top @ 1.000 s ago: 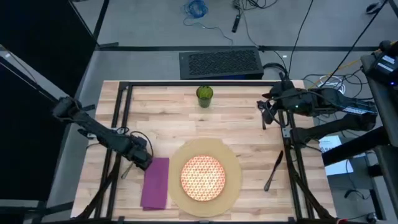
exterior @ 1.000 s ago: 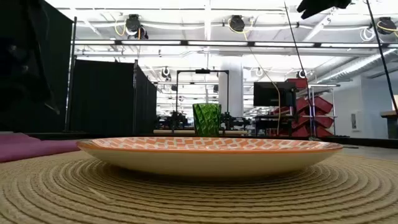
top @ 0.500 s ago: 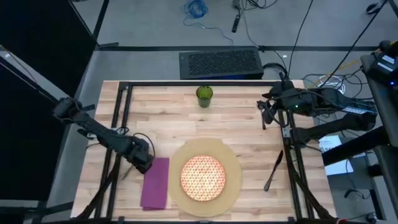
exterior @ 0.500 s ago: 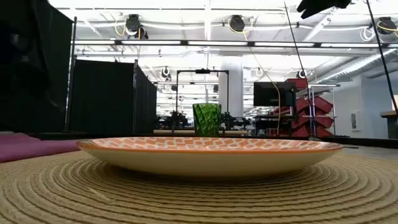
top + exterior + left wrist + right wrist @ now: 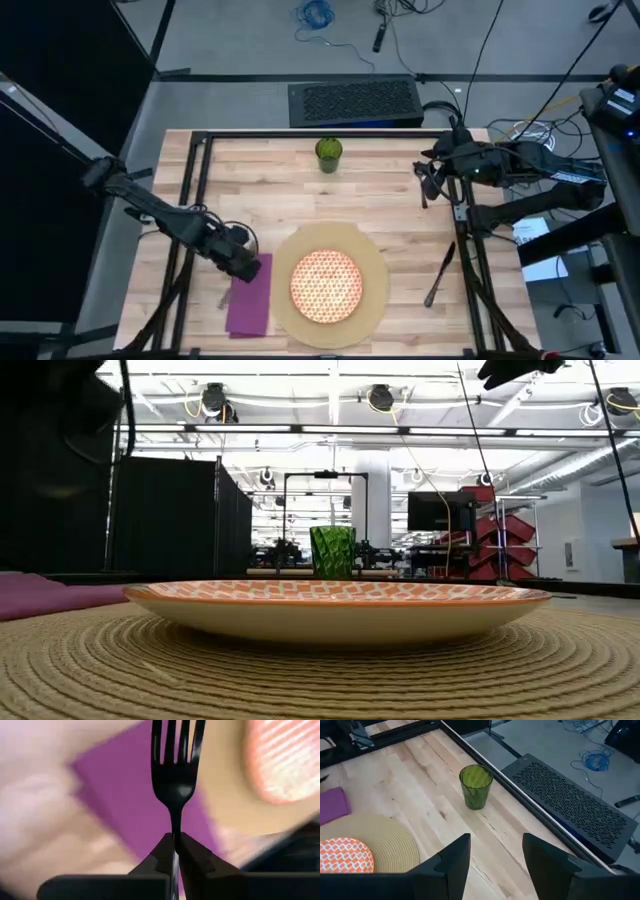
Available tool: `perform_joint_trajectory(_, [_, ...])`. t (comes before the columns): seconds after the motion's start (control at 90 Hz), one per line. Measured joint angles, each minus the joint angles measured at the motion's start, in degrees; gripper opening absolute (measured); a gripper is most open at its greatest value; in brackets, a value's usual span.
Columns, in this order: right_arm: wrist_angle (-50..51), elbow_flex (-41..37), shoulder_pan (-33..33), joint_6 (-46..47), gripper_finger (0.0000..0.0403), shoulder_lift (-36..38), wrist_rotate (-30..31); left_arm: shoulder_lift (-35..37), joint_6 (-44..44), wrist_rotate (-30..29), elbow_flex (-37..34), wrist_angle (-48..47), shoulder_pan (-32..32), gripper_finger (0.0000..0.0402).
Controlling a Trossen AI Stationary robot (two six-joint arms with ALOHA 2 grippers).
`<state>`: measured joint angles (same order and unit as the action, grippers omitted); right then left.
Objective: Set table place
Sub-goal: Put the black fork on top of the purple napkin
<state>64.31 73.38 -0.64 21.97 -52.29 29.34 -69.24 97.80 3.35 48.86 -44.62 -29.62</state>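
Observation:
My left gripper hovers over the far left corner of the purple napkin, shut on a fork whose tines point ahead of the fingers. The napkin lies flat to the left of the round tan mat, and on the mat rests the orange-and-white plate. A green cup stands upright near the far edge. A knife lies to the right of the mat. My right gripper waits open at the far right of the table, with nothing between its fingers. My left gripper pinches the fork's handle just behind the neck between its two fingertips. The fork runs along the fingers and sticks out ahead of them, tines foremost. It sits above the purple napkin; whether it touches the cloth, I cannot tell.
Black metal rails run along the table's left, right and far sides. A black perforated box lies just beyond the far edge, behind the cup. Bare wood stretches between the cup and the mat.
My left gripper has carried the fork toward the table's right and slightly toward the near edge, from beside the napkin to above its far left corner.

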Motion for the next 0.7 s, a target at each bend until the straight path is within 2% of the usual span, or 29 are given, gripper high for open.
perform_joint_trajectory(0.133, [3.01, 0.00, 0.00, -1.21, 0.0167, 0.00, -2.67, -2.39, 11.82, -4.27, 0.00, 4.41, -3.32, 0.0000])
perform_joint_trajectory(0.333, [7.69, -2.35, 1.67, -2.72, 0.0166, 1.13, -2.48, -9.41, 26.15, -8.06, -0.02, 7.76, -7.86, 0.0000])
perform_joint_trajectory(0.567, [8.83, -3.91, 4.44, -3.65, 0.0166, 4.83, -2.70, -16.25, 27.82, -8.25, -0.04, 7.02, -7.81, 0.0000])
perform_joint_trajectory(0.7, [9.33, -3.91, 5.53, -3.71, 0.0166, 7.07, -3.93, -18.54, 27.68, -5.37, -0.04, 6.48, -7.83, 0.0000])
